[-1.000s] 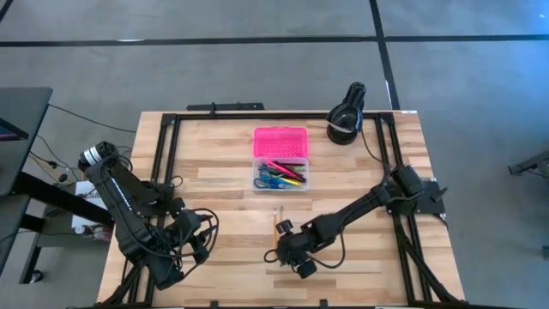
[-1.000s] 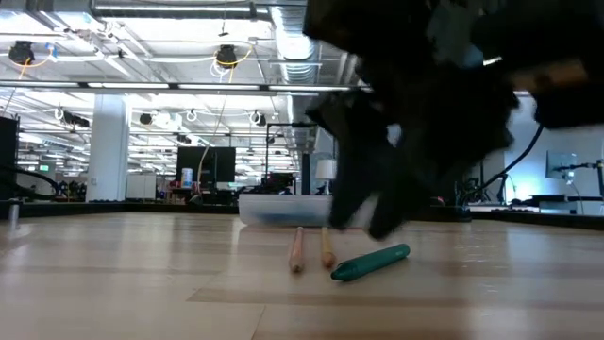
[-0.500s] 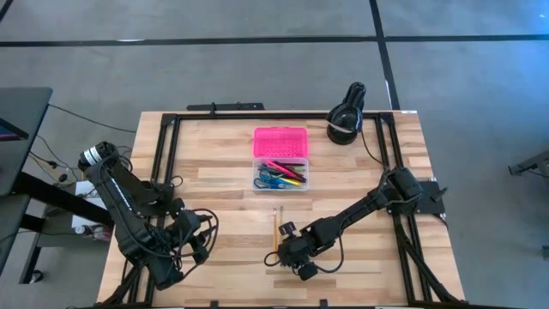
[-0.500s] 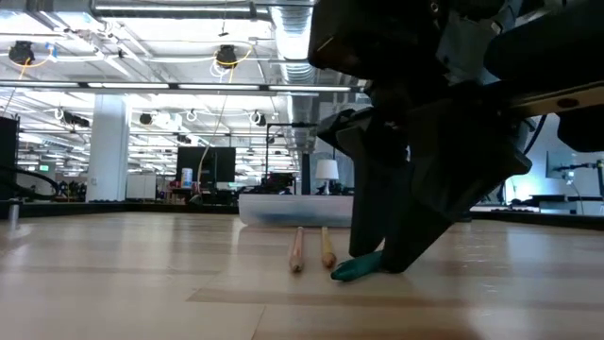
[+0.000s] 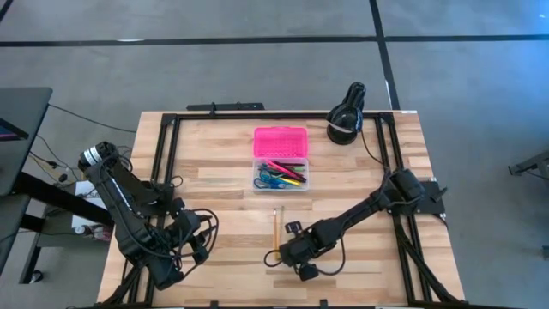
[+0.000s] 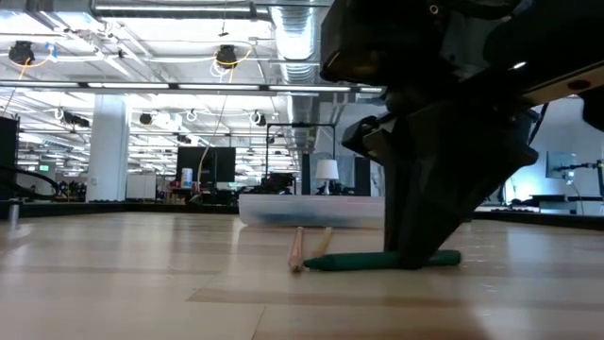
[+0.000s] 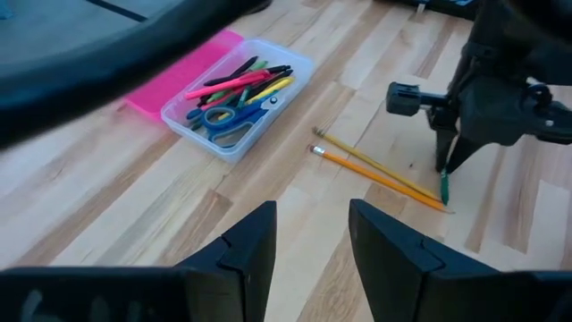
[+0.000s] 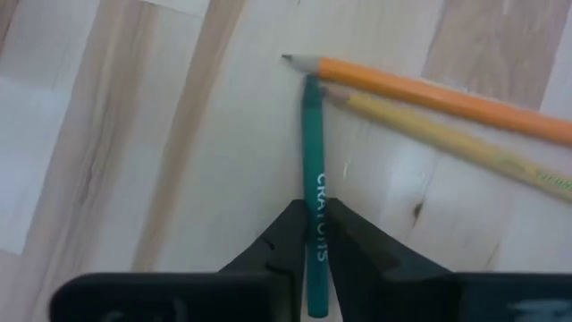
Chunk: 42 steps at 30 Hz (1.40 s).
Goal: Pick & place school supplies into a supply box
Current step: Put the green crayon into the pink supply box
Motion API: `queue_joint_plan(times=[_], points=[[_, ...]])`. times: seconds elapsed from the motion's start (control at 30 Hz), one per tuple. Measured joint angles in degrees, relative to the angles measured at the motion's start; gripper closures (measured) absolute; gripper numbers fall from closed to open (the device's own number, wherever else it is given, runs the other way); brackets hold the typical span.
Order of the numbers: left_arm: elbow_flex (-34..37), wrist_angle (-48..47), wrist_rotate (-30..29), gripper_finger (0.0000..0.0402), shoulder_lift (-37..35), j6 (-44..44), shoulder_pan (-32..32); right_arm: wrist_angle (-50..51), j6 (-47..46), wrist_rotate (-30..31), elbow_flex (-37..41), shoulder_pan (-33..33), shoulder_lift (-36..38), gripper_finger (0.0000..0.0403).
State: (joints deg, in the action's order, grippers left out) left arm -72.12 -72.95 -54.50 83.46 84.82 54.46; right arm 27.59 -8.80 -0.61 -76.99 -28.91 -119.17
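Note:
A green marker (image 8: 312, 143) lies on the table near its front edge, its far tip beside the points of an orange pencil (image 8: 429, 94) and a yellow pencil (image 8: 447, 143). My right gripper (image 5: 279, 254) stands over the marker, shut on it. The supply box (image 5: 281, 160) sits farther back at mid-table. Its pink lid (image 5: 280, 140) is swung open toward the far edge, and its clear base (image 7: 237, 103) holds blue scissors and several pens. My left gripper (image 7: 308, 259) waits open at the near left, touching nothing. My right gripper pinches the green marker's barrel (image 8: 314, 192) between its two fingers, closer to the end that lies away from the pencil points. The fingers (image 6: 415, 247) come from above, pointing down, one on each long side. The marker lies flat on the table.
A black round device (image 5: 346, 120) stands at the far right corner. Black rails run along the table's left, right and far sides. Bare wood lies between the pencils (image 5: 275, 225) and the box.
My right gripper has come down onto the green marker and shut on it. The marker has turned about on the table and now lies broadside in the low view instead of slanting. The left arm has kept still.

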Motion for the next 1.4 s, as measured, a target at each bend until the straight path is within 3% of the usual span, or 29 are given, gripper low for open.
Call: queue_joint_plan(times=[0.23,0.6,0.87,1.4], points=[[0.0,-1.4,0.0,0.0264,0.0,-0.1,0.0,3.1,-4.4,-0.4,0.1,-2.5,0.2,0.0397],[0.0,-3.4,-0.7,0.0264,0.0,-0.1,0.0,9.4,-19.9,-2.1,0.0,-6.0,0.4,0.0386],[0.0,-4.4,-3.9,0.0264,0.0,-0.1,-0.4,11.2,-33.2,-3.4,0.3,-5.0,2.4,0.0399],[0.0,-4.8,-5.8,0.0264,0.0,-1.2,-1.7,15.0,-34.0,3.1,0.5,1.7,11.1,0.0400]])
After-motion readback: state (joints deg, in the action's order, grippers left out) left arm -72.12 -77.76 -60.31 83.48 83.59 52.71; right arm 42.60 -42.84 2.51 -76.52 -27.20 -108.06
